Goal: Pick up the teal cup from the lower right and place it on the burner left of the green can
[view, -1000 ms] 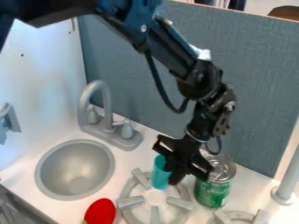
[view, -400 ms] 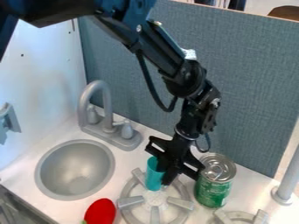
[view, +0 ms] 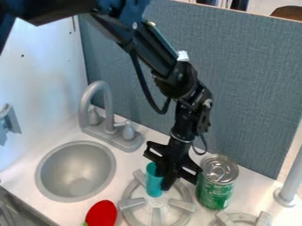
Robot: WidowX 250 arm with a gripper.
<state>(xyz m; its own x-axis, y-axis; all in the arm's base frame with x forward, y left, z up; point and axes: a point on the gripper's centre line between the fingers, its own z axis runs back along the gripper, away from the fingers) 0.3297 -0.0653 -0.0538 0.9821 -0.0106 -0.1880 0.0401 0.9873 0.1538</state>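
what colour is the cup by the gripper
The cup is teal, seen in the camera view.

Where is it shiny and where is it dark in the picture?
Camera view: light glints on the silver lid of the green metal can; the smooth white side wall looks bright; the round grey sink bowl has a lighter patch low inside.

A round sink (view: 75,165) is set into the white tabletop (view: 252,190), a grey faucet (view: 108,110) behind it. A green can (view: 214,192) stands upright near the blue-grey panel (view: 254,92). A red object (view: 101,215) lies right of the sink, at the bottom edge.
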